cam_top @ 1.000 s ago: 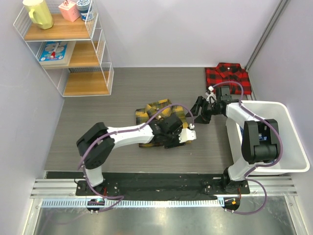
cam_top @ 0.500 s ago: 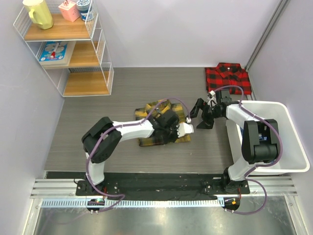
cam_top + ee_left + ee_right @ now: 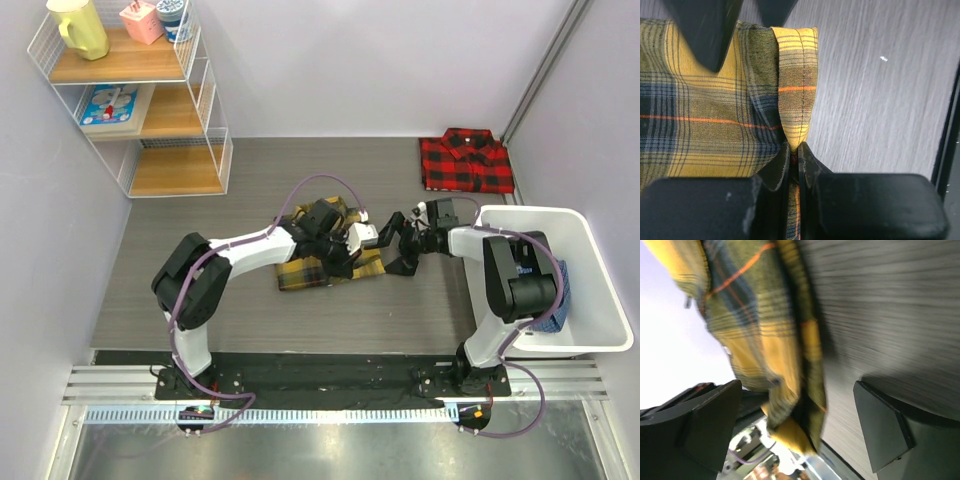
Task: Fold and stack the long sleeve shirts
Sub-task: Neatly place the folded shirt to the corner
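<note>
By my reckoning I'm about halfway through: the red-and-black shirt (image 3: pixel 465 160) lies folded well beyond my right hand (image 3: pixel 392 252), but the yellow shirt (image 3: pixel 315 265) is only a rough bundle on the tabletop (image 3: pixel 229 317), not yet stacked. My left hand (image 3: pixel 362 248) reaches over that bundle and is pinched tight on its folded edge. The right hand is stretched low just opposite, its jaws spread wide and holding nothing.

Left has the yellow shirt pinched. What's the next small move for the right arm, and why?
Probably close the right gripper: its jaws stand open with an edge of the yellow shirt between them, while the left gripper is shut on a fold. Then both could lift it.
</note>
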### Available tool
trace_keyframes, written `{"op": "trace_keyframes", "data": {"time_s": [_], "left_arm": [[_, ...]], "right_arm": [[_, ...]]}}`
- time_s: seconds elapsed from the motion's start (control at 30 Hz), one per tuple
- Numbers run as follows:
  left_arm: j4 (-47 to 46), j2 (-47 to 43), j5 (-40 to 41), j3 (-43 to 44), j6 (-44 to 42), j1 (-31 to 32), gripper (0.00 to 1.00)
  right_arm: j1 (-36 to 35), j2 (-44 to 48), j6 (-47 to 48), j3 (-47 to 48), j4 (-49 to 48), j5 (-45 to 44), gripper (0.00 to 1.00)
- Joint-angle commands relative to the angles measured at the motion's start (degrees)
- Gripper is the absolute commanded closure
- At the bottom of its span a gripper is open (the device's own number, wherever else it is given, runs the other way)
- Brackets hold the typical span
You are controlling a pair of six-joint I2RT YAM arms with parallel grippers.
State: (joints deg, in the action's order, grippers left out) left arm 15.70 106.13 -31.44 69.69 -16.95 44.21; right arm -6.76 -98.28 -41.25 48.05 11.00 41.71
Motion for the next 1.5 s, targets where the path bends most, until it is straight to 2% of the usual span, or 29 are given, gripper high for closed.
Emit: {"op": "trace_keyframes", "data": {"time_s": [0.0,0.13,0.2,0.27,0.43,0.6,0.67,0.7,0.77,0.8,0.83,0.9,0.97,1.0,1.03,1.1,1.13,1.27,1.37,1.47], "left_arm": [[0.1,-3.3,-4.6,2.5,1.6,-1.1,0.96],[0.2,-3.7,-5.6,2.4,2.4,-2.3,0.96],[-0.1,-3.9,-5.8,2.6,3.1,-2.5,0.96],[0.0,-3.9,-6.2,2.9,3.2,-2.8,0.96],[0.6,-3.6,-6.6,3.8,2.7,-3.2,0.96],[1.2,-3.3,-7.0,4.0,2.1,-3.4,0.96],[1.2,-3.3,-6.9,3.9,2.1,-3.4,0.97],[1.2,-3.3,-6.7,3.9,2.3,-3.4,0.97],[1.5,-3.3,-6.5,3.9,2.6,-3.5,0.87],[1.8,-3.6,-6.3,3.9,2.8,-3.7,0.80],[2.3,-4.3,-6.0,4.0,2.9,-3.9,0.64],[4.9,-5.5,-5.2,4.1,3.1,-4.6,0.54],[6.3,-8.0,-4.7,2.7,6.0,-5.4,0.46],[7.2,-8.9,-5.1,2.1,6.7,-6.1,0.40],[8.2,-11.0,-5.1,1.4,6.9,-6.2,0.31],[10.9,-13.0,-4.5,-0.7,6.9,-6.2,0.27],[11.4,-14.0,-3.5,-1.4,6.8,-6.3,0.19],[15.0,-18.3,0.8,-3.8,5.6,-6.4,0.10],[16.4,-20.3,2.1,-5.8,6.0,-6.8,0.00],[17.5,-21.7,2.9,-7.5,6.3,-6.8,0.00]], "right_arm": [[-1.8,-2.2,-12.3,-4.7,-19.6,1.2,0.00],[-3.0,-4.5,-20.6,-8.0,-29.3,-0.8,0.01],[-4.0,-5.4,-23.6,-8.6,-33.4,-2.9,0.05],[-4.4,-7.5,-24.4,-7.7,-34.8,-4.5,0.14],[-5.0,-12.9,-26.1,-4.4,-38.8,-7.6,0.27],[-5.2,-15.2,-26.2,-1.7,-39.2,-11.8,0.33],[-5.2,-15.7,-26.7,-0.5,-40.0,-13.1,0.41],[-5.3,-16.2,-26.7,0.0,-40.7,-13.1,0.52],[-5.3,-16.2,-25.4,2.0,-40.5,-12.9,0.65],[-5.3,-16.1,-23.9,2.9,-38.8,-12.8,0.79],[-5.3,-15.2,-21.9,4.1,-36.8,-12.6,0.85],[-5.2,-14.0,-15.6,8.4,-30.1,-12.6,0.92],[-4.8,-12.4,-10.2,11.7,-26.9,-12.6,0.93],[-4.1,-12.0,-8.1,13.0,-25.3,-12.8,0.98],[-3.9,-11.7,-5.0,16.8,-22.5,-13.3,0.99],[-2.7,-11.7,1.8,20.3,-15.8,-14.5,0.99],[-2.6,-11.8,3.7,24.2,-13.4,-14.9,0.99],[-1.2,-13.5,13.6,35.5,1.3,-18.4,0.99],[-0.1,-16.1,20.8,45.0,8.1,-21.2,0.99],[1.1,-18.8,27.1,54.3,13.7,-24.1,0.99]]}}
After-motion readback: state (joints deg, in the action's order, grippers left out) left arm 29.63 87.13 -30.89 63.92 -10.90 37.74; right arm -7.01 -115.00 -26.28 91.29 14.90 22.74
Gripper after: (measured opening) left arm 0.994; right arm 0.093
